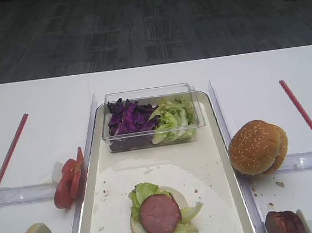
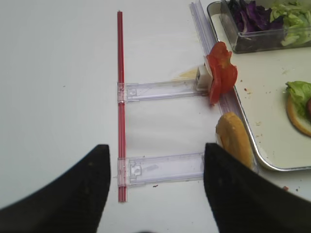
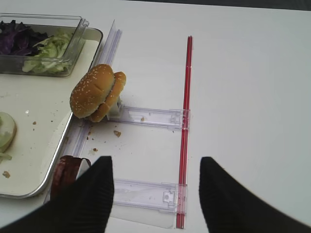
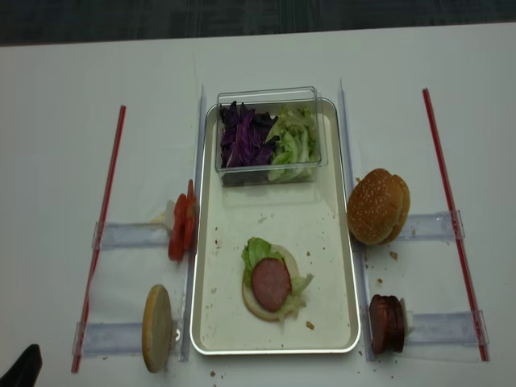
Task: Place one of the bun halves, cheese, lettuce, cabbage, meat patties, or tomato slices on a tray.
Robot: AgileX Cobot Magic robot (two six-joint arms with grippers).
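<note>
burger building is under way on the tray (image 4: 211, 322). a flat bun base sits in the middle of it with lettuce (image 4: 256, 250) and one of the meat patties (image 4: 271, 284) on top. a clear box (image 4: 270, 97) at the far end of the tray holds the purple cabbage (image 4: 244, 135) and more green leaves.

the right claw (image 3: 155, 189) hangs over the desk (image 4: 64, 121) with its two dark fingers (image 3: 95, 191) wide apart and nothing between them. the left claw (image 2: 156, 187) hangs on the other side the same way, open and empty.

just right of the tray, seeded bun tops (image 3: 96, 92) lean on edge in a clear holder. nearer the right claw stand more patties (image 3: 68, 172). left of the tray the tomato slices (image 2: 221, 73) stand on edge, and another bun half (image 2: 234, 144) leans beside the rim.

i think the next piece has not been picked yet. a tomato slice or a bun top looks like the next layer. the claw on that side must come down around the thin piece, squeeze softly, then carry it over onto the meat.
</note>
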